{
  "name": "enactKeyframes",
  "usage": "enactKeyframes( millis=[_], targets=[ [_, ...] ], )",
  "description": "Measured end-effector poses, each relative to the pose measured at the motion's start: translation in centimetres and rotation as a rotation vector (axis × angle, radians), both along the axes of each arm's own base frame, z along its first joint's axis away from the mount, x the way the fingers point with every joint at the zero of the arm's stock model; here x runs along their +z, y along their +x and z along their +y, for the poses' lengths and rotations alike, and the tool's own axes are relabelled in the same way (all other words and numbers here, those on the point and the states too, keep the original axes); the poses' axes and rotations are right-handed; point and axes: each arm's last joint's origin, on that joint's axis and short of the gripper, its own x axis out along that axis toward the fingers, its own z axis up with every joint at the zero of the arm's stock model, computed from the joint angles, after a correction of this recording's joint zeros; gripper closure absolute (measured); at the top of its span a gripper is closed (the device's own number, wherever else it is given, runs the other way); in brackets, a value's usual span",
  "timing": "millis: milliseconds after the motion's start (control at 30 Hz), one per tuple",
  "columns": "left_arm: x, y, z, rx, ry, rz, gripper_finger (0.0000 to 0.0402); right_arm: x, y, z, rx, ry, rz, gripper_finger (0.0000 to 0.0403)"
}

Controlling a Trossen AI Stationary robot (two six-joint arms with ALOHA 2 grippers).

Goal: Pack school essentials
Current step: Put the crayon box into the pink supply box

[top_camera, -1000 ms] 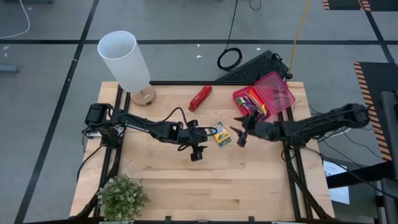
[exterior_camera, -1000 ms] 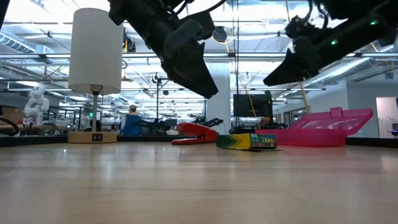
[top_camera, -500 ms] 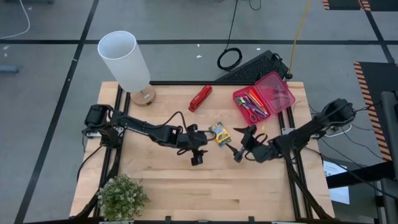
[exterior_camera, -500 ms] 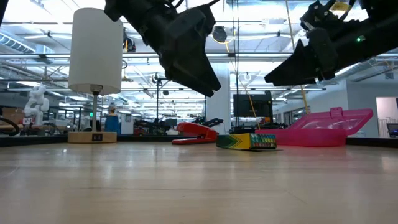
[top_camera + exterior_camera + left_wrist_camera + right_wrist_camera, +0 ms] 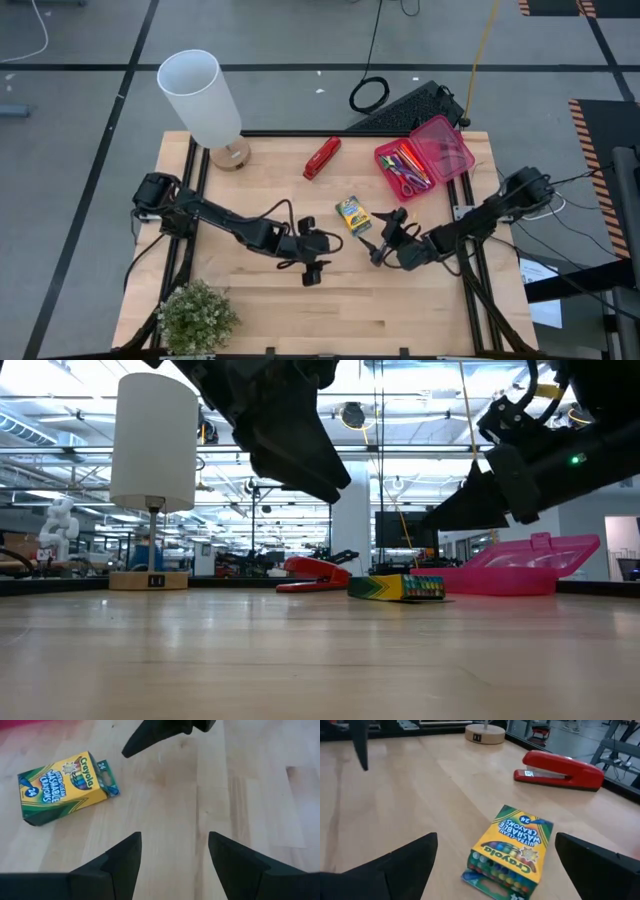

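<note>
Evenly and brightly lit from overhead, with ceiling strip lights glaring behind the white lamp (image 5: 152, 442) in the low view. Soft sheen on the tabletop (image 5: 300, 650) below that lamp. Only faint, diffuse shadow beside the crayon box (image 5: 62, 785). Near dark fingers (image 5: 385, 870) blurred, out of focus, silhouetted black.
</note>
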Motion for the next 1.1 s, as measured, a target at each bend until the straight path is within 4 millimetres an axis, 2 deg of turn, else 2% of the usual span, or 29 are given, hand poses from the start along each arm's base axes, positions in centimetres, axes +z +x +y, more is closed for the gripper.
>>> enactKeyframes(
  millis=[333,567,900,1100],
  targets=[
    [0.1,0.1,0.1,0.009,-0.006,-0.009,0.0167,-0.1,0.2,-0.9,-0.124,0.017,-0.051,0.0003],
    [0.1,0.1,0.1,0.006,-0.003,-0.008,0.0167,-1.2,0.5,-0.9,-0.168,0.052,-0.057,0.0003],
    [0.1,0.1,0.2,0.021,0.016,-0.013,0.0167,-2.3,3.8,0.0,-0.220,-0.016,-0.031,0.0003],
    [0.1,0.0,-0.2,0.006,0.023,-0.012,0.0167,-2.8,4.6,-0.8,-0.285,-0.057,0.006,0.0003]
  ],
)
